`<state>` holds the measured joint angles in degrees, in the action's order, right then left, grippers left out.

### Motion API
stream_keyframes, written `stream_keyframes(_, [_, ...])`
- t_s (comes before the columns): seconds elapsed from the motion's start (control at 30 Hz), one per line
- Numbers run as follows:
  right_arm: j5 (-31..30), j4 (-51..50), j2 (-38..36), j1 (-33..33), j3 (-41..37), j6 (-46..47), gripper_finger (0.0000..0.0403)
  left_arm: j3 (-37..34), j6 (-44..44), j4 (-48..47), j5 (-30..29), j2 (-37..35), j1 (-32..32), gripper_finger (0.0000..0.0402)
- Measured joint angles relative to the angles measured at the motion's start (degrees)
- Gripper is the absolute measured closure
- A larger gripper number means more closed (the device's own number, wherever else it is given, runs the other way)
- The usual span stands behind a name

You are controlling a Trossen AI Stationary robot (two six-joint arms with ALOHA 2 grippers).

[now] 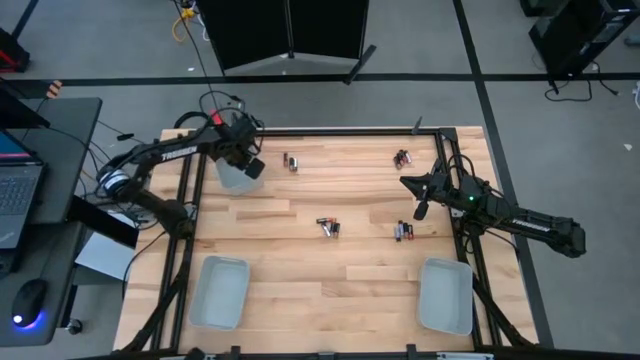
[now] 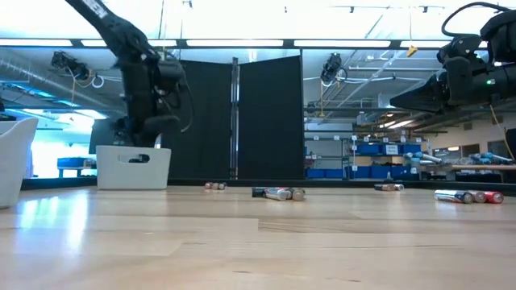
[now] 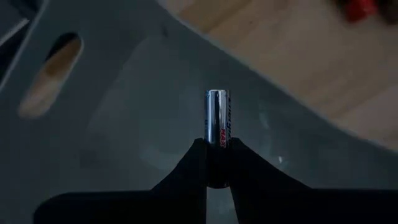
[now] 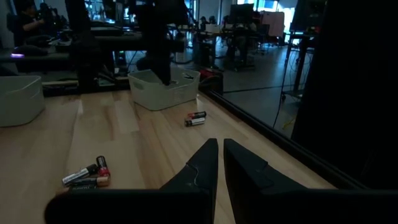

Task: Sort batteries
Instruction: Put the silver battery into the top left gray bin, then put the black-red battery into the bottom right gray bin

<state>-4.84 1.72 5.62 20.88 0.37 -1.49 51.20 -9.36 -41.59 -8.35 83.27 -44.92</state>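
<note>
A silvery battery (image 3: 218, 118) stood pinched between the left claw (image 3: 217, 163) fingers, its long axis running straight out from the fingertips, above the floor of a pale grey tray (image 3: 124, 124) at the surface's (image 1: 340, 270) far left corner. Nothing else showed in that tray. Other batteries lay in small clusters: (image 1: 290, 161), (image 1: 402, 158), (image 1: 329, 227), (image 1: 404, 231). Two more trays (image 1: 219, 291) (image 1: 445, 295) sat along the near edge. The right claw (image 4: 217, 163), closed and holding nothing, hovered over the right side, with bare wood around it
</note>
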Motion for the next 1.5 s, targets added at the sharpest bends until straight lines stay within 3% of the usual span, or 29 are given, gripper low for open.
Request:
stream_keyframes(0.33, [0.0, 0.0, 0.0, 0.0, 0.0, 0.0, 0.0364, 0.0, 3.1, -0.5, 0.8, 7.2, -2.5, 0.0356])
stream_keyframes(0.57, [0.0, 0.0, 0.0, 0.0, 0.0, 0.0, 0.0364, 0.0, 3.4, -0.3, 3.3, 8.1, -2.8, 0.0355])
stream_keyframes(0.8, [0.0, 0.0, 0.0, 0.0, 0.0, 0.0, 0.0364, 0.0, 4.8, -0.2, 3.7, 7.7, -2.3, 0.0271])
stream_keyframes(0.97, [0.0, 0.0, 0.0, 0.0, 0.0, 0.0, 0.0364, 0.0, 4.9, 0.0, 1.7, 3.6, -1.2, 0.0253])
stream_keyframes(1.2, [0.0, 0.0, 0.0, 0.0, 0.0, 0.0, 0.0364, 0.0, 2.8, 2.9, -2.7, -7.4, 3.3, 0.0268])
stream_keyframes(1.5, [0.0, 0.0, 0.0, 0.0, 0.0, 0.0, 0.0364, -4.4, 1.9, 26.9, -3.0, -19.1, 17.3, 0.0312])
